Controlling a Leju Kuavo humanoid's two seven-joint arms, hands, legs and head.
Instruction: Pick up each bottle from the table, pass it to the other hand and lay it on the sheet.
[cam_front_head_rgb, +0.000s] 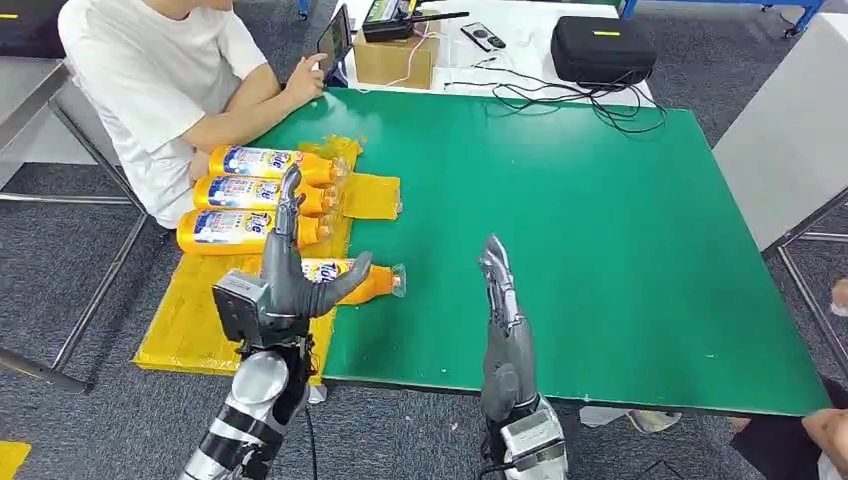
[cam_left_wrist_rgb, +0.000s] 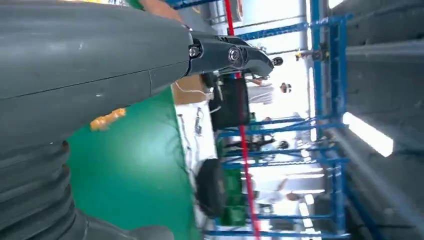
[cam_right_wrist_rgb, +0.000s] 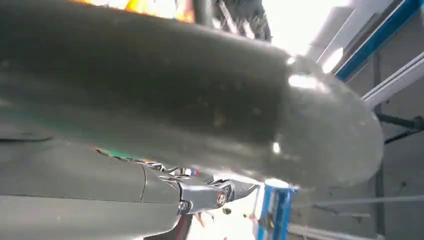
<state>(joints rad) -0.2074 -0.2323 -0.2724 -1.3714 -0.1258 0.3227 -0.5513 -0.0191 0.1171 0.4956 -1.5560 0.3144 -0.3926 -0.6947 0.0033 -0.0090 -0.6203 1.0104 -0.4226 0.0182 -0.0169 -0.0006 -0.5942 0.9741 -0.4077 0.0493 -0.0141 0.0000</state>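
Four orange bottles (cam_front_head_rgb: 262, 195) on yellow sheet (cam_front_head_rgb: 200, 310), hands empty

The green desk (cam_front_head_rgb: 560, 230) stands on grey carpet (cam_front_head_rgb: 60, 300). A yellow sheet (cam_front_head_rgb: 190, 310) covers its left end, reaching the front edge, with a smaller yellow piece (cam_front_head_rgb: 372, 195) just beside it. Three orange bottles (cam_front_head_rgb: 255, 195) lie side by side on the sheet, caps pointing right. A fourth bottle (cam_front_head_rgb: 365, 280) lies nearer the front, across the sheet's right edge, its cap on bare green. Black cables (cam_front_head_rgb: 590, 100) trail over the far edge.
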